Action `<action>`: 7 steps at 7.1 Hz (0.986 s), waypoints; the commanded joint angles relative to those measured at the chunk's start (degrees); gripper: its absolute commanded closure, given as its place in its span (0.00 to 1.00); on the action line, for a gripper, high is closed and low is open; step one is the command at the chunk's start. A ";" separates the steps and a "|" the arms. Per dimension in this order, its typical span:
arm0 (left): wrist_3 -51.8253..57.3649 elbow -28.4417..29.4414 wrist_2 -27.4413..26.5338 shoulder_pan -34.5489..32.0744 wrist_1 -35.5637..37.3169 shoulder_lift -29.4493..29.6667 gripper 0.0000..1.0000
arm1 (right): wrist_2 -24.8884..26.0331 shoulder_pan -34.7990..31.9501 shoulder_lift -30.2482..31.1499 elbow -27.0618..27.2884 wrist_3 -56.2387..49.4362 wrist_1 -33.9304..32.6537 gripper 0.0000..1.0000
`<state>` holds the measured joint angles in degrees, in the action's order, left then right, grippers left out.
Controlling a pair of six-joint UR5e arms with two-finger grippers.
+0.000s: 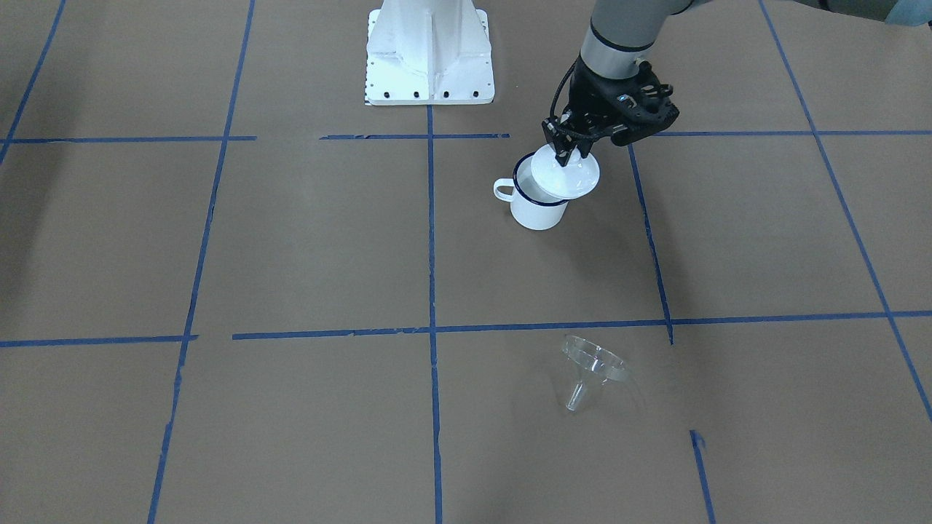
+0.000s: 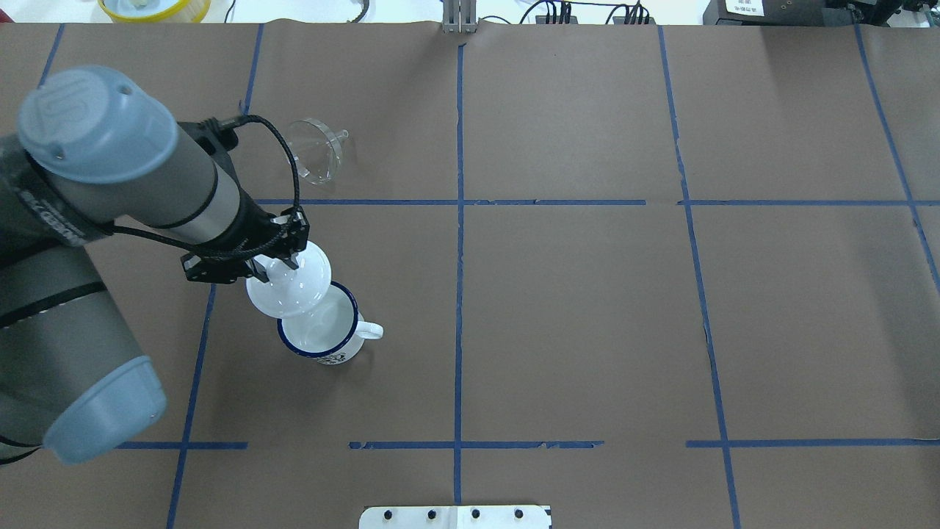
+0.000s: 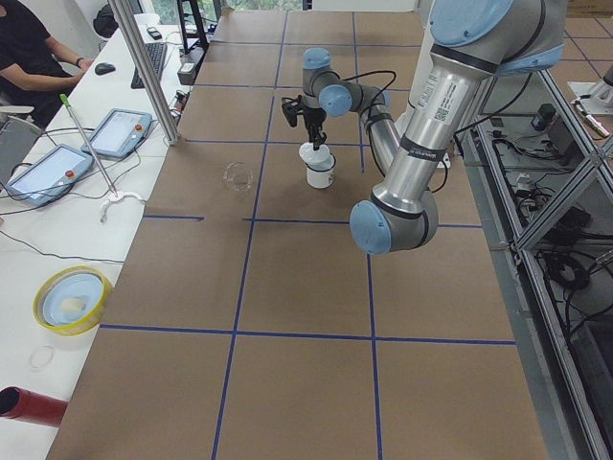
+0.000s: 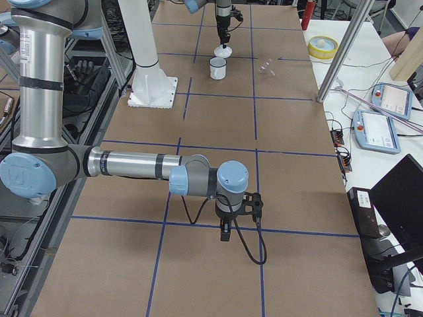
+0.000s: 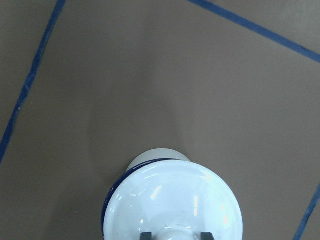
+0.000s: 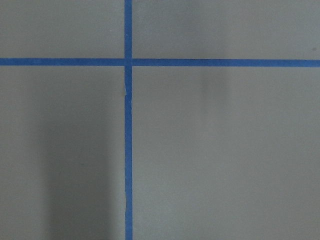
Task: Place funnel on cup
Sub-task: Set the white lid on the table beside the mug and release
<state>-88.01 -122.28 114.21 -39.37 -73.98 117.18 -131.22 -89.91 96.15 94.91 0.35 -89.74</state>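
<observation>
The white enamel cup with a dark blue rim stands upright on the brown table, also seen in the overhead view. My left gripper is shut on the knob of a white round lid and holds it just above the cup, shifted toward the robot's left so the cup mouth is partly uncovered. The clear funnel lies on its side, apart from the cup, farther from the robot. My right gripper hangs over bare table far from both; it is open.
The white robot base stands beyond the cup in the front-facing view. Blue tape lines divide the brown table. A yellow bowl and a red cylinder sit near the side edge.
</observation>
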 commanded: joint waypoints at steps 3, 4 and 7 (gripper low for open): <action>7.06 -4.55 0.22 -2.29 -11.26 -18.15 1.00 | 0.00 0.00 0.00 -0.07 0.00 0.00 0.00; 5.58 0.76 0.31 -1.86 -22.24 -21.61 1.00 | 0.00 0.00 0.00 -0.07 0.00 0.00 0.00; 0.64 11.87 0.40 2.19 -30.35 -18.51 1.00 | 0.00 0.00 0.00 0.01 0.00 0.00 0.00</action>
<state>-86.70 -113.43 114.55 -38.19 -102.89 96.97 -131.22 -89.91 96.15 94.85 0.35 -89.74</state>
